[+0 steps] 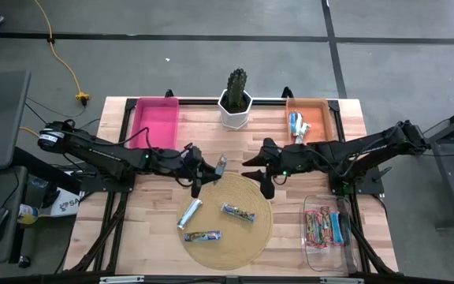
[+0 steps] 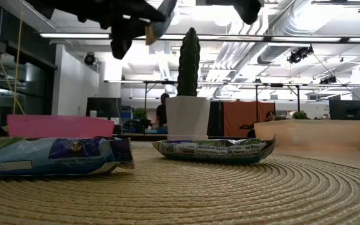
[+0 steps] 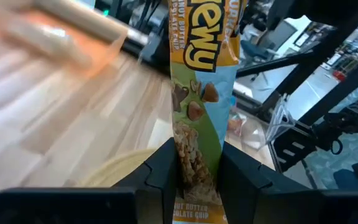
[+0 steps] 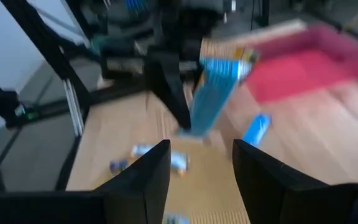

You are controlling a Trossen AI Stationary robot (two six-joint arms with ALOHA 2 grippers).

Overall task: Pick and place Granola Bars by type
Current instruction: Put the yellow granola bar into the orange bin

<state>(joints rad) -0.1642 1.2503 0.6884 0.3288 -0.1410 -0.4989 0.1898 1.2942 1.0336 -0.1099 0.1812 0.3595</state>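
The left hand [image 3: 194, 174] pinches a blue-and-green foil granola bar [image 3: 197, 106] by one end; it could slip free above the desk [image 1: 156, 229]. The right hand [image 4: 201, 162] hovers spread, empty.

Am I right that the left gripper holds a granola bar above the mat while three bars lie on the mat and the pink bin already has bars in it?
Not quite: the pink bin shows no bars; the high view shows bars in the orange bin instead. The rest holds: the left gripper grips a granola bar, and three bars lie on the mat.
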